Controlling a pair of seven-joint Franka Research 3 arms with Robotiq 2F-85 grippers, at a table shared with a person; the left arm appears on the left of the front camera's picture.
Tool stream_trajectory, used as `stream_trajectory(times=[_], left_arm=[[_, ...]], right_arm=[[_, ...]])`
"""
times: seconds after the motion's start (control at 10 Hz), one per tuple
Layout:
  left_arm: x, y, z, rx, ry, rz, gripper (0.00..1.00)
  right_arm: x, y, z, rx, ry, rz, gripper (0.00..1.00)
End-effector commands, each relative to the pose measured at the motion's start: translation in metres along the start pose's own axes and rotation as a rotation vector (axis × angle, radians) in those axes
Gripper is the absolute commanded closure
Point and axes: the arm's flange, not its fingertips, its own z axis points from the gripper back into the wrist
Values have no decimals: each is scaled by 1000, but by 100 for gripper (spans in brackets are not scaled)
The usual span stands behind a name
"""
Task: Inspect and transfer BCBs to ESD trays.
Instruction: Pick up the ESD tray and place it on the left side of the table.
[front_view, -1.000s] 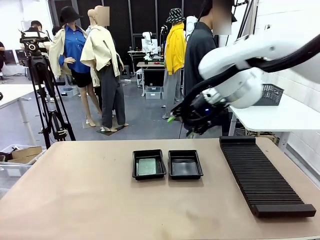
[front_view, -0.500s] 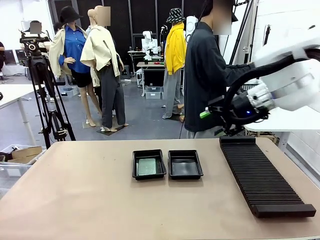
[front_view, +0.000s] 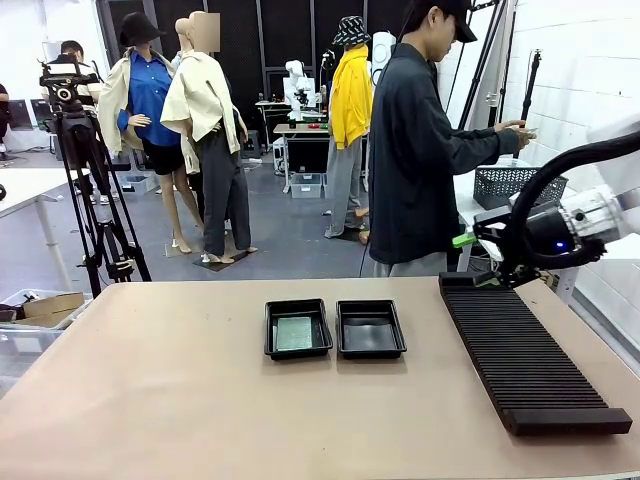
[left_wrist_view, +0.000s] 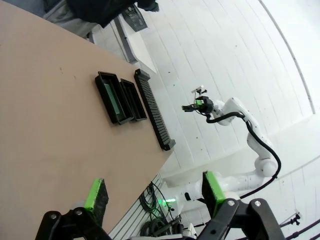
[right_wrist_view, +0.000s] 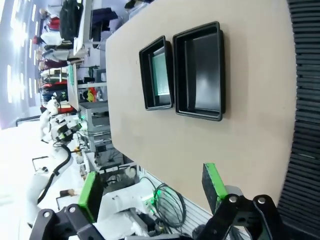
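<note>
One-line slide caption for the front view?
Right claw open near the far end of the slotted rack; one BCB in the left ESD tray, right ESD tray beside it; person behind the table.

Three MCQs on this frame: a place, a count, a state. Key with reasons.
1. Where is the BCB? A. in the left tray B. on the floor C. on a shelf
2. How many black trays are on the table? A. one B. two C. three
3. The robot's right hand is: A. shut on a board B. open and empty C. shut on a tray
Key: 1 A, the green board lies flat inside the left tray. 2 B, left tray and right tray sit side by side. 3 B, its jaws stand apart with nothing between.
</note>
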Motion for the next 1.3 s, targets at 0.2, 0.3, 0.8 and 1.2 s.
stream_trajectory(times=[0.2,0.3,0.8,1.2], left_arm=[[33,-35,-85,124,-9,38,0],[37,-41,-108,161,23,28,0],[51,-61,-216,397,133,16,0],[60,-70,-291,579,203,25,0]], right_arm=[[7,-43,32,66,3,-21,0],[11,-53,39,67,-21,-40,0],[5,-95,66,67,-5,-38,0],[2,-95,63,61,-27,-62,0]])
